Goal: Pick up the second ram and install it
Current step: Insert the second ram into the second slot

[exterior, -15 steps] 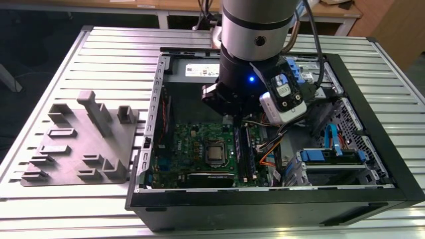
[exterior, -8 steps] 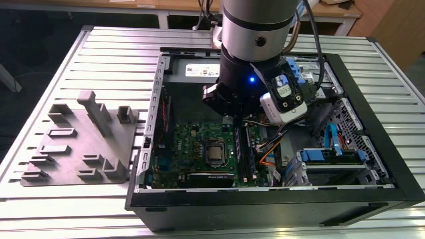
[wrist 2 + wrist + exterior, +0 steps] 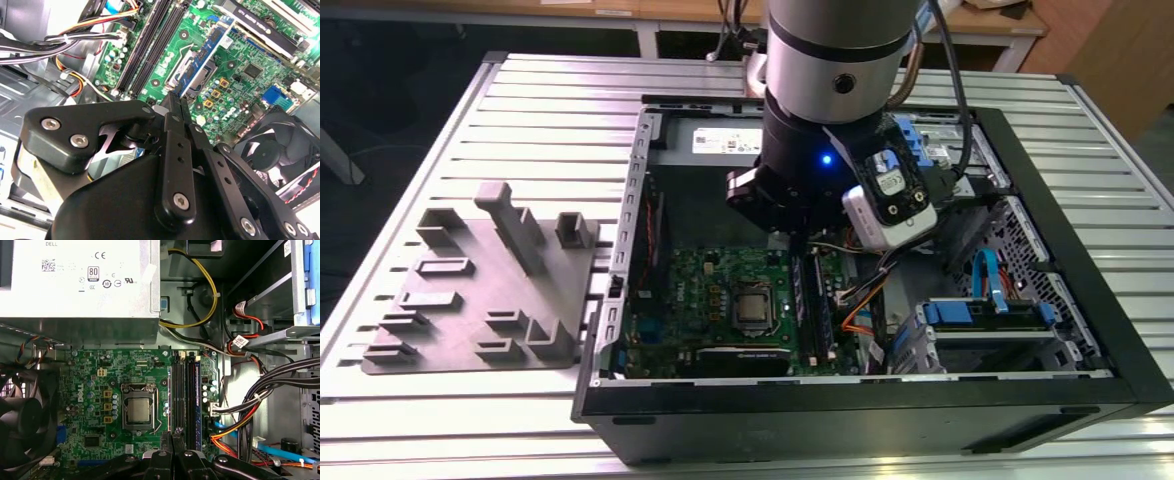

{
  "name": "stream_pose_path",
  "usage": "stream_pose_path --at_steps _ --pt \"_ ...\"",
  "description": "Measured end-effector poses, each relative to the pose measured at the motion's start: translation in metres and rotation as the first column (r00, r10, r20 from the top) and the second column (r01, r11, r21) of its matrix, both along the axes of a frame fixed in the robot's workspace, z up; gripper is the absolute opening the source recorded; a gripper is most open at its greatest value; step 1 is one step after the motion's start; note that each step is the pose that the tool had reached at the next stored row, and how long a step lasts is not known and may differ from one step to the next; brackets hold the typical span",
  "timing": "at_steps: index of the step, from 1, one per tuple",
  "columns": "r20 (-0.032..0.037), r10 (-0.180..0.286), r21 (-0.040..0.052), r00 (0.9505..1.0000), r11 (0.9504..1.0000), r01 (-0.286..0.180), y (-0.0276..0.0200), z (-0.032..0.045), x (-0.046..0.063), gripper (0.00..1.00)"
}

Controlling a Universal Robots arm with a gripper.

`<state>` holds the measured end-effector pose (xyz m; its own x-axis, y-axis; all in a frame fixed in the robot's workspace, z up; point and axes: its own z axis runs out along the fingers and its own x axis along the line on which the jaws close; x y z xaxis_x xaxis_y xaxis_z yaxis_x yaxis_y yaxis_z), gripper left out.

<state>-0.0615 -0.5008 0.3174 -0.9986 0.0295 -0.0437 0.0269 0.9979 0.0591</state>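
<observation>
A slatted metal table (image 3: 520,100) carries an open computer case (image 3: 854,410), with a grey plastic holder (image 3: 480,290) lying on the exterior view's left of it. In the exterior view the arm (image 3: 834,60) reaches straight down into the case, over the green board (image 3: 707,300).

In the first wrist view the grey power supply (image 3: 75,280) lies along one edge of the board, a black fan (image 3: 20,425) sits at one side, and a bundle of cables (image 3: 250,410) runs along the other. The processor socket (image 3: 137,410) is in the middle, with the long black slots (image 3: 179,390) just beside it. A dark blue-black memory stick (image 3: 197,400) stands in the slot row, on the side away from the socket. Whether it is pushed fully home cannot be told. The gripper (image 3: 172,432) hangs over the end of the slots, its two fingers closed on the end of another memory stick.

In the second wrist view the fingers hold this stick at their tips above the board, and the slots run past them toward the cables.
</observation>
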Motion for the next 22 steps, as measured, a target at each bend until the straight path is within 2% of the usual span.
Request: stream_pose_path --at_steps 4,8,15,19,22 --pt "0.0001 0.000 0.0002 1.0000 1.0000 0.000 0.0000 -0.0010 0.002 0.09" --pt "0.0001 0.000 0.0001 1.0000 1.0000 0.000 0.0000 -0.0044 0.009 0.09" --pt "0.0000 0.000 -0.0001 1.0000 1.0000 0.000 0.0000 -0.0148 0.021 0.09" --pt "0.0001 0.003 0.0000 1.0000 1.0000 -0.003 0.0000 -0.0209 0.023 0.09" --pt "0.0000 0.024 -0.0001 0.9997 0.9997 -0.024 0.0000 -0.0253 0.023 0.09"
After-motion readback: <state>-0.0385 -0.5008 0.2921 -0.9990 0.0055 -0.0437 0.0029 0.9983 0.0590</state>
